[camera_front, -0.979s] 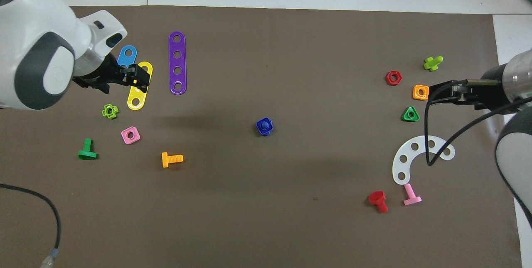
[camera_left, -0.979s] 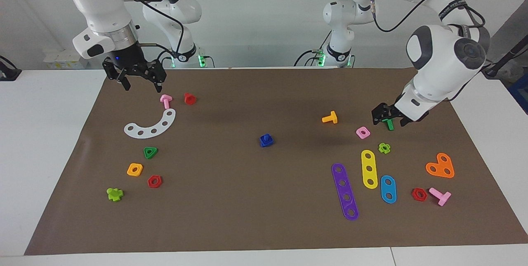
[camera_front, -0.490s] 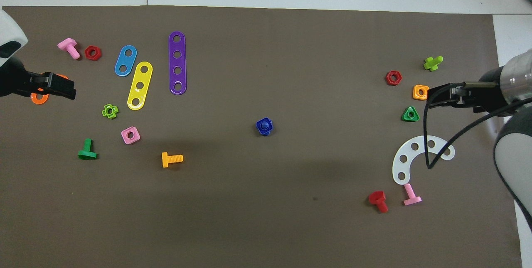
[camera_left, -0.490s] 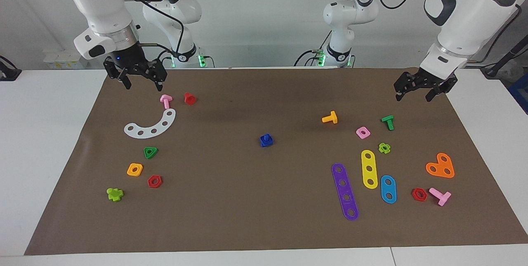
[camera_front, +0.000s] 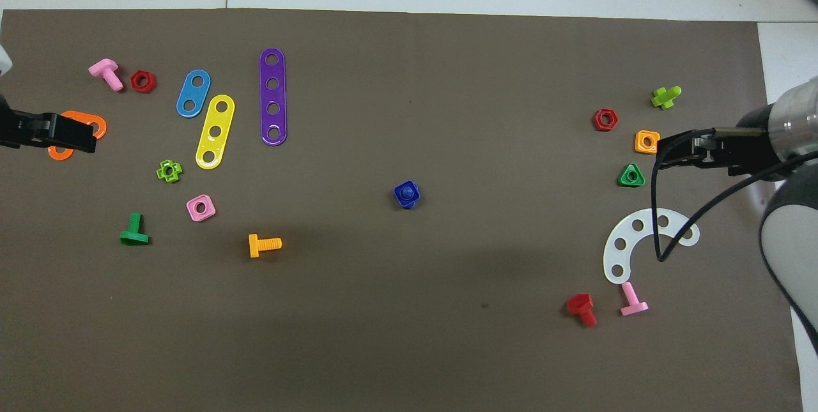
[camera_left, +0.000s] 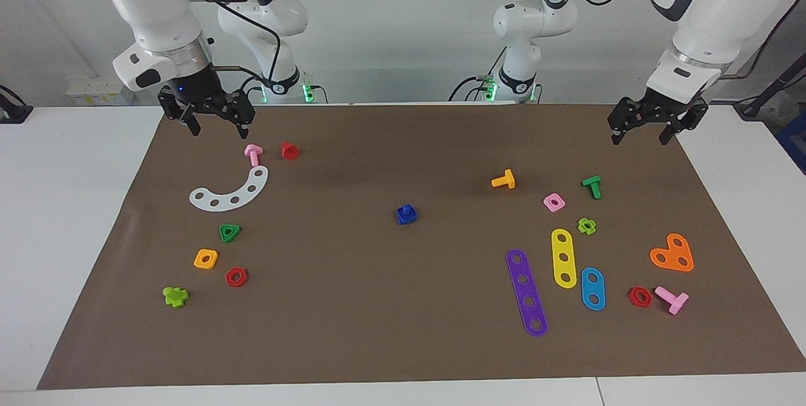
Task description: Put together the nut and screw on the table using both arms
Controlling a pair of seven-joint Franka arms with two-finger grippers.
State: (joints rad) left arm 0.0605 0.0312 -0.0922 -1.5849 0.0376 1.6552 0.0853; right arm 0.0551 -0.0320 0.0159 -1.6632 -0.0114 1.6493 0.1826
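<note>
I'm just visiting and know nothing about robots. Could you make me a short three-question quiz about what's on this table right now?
1. True or false: the nut and the screw lie far apart on the mat.
2. What does the left end effector hold? A) the green bolt B) nothing C) the pink square nut
3. Fill in: the white curved strip lies toward the ____ arm's end of the table.

Key
1. False: they sit joined together mid-mat.
2. B: it hangs open and empty above the mat's edge, as does the right end effector.
3. right
</note>
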